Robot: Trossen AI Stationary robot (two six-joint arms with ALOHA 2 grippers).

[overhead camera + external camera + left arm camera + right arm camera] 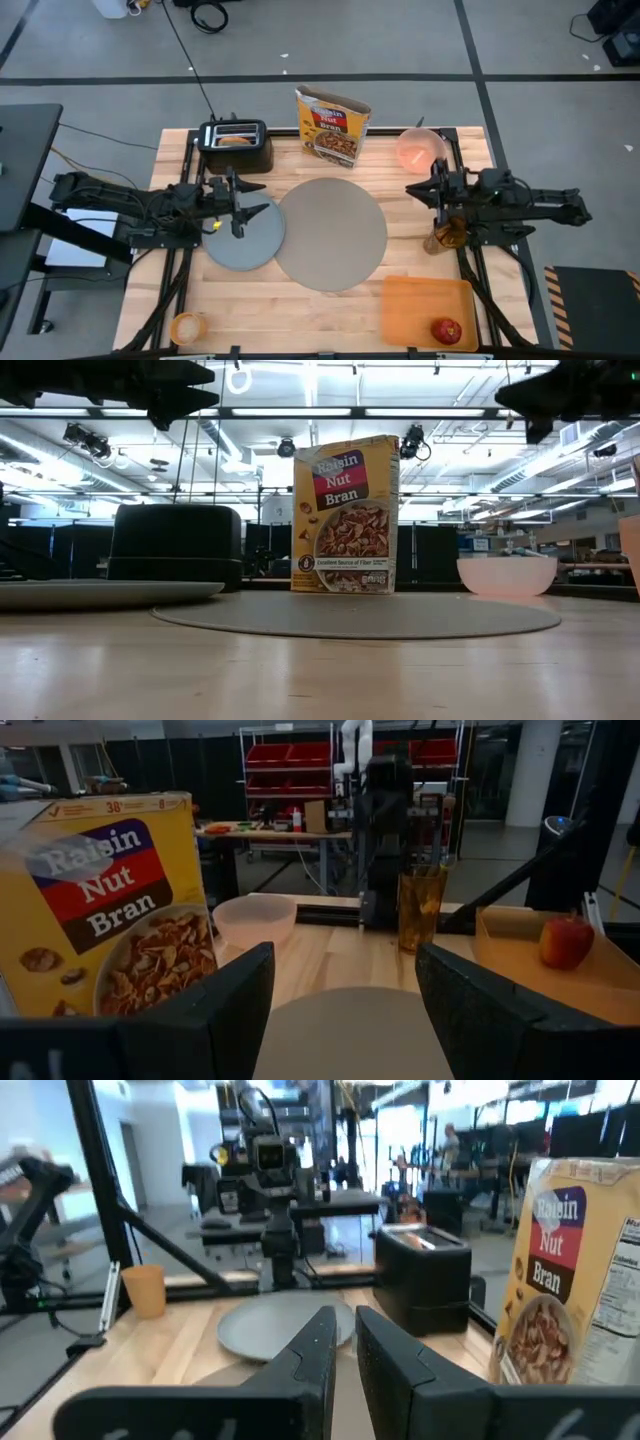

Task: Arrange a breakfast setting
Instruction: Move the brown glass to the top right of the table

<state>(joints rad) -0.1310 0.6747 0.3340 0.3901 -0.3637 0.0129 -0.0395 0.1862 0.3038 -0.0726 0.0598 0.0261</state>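
Note:
The round taupe mat [332,233] lies flat mid-table. The grey plate [240,240] lies on the table at the mat's left edge. My left gripper [240,207] hovers open above the plate, pointing level toward the table's right, with nothing between its fingers [345,990]. My right gripper [428,190] is shut and raised at the right side, pointing level toward the left, holding nothing [345,1342]. The pink bowl [420,150] stands at the far right. The red apple [447,330] lies on the orange tray. The orange cup [187,327] stands near left. A bagel [235,140] sits in the toaster's slot.
The black toaster [236,143] and a Raisin Nut Bran box [332,125] stand along the far edge. An amber glass [447,236] stands under the right arm. The orange tray [415,300] lies at the near right. Bare wood shows at the near middle.

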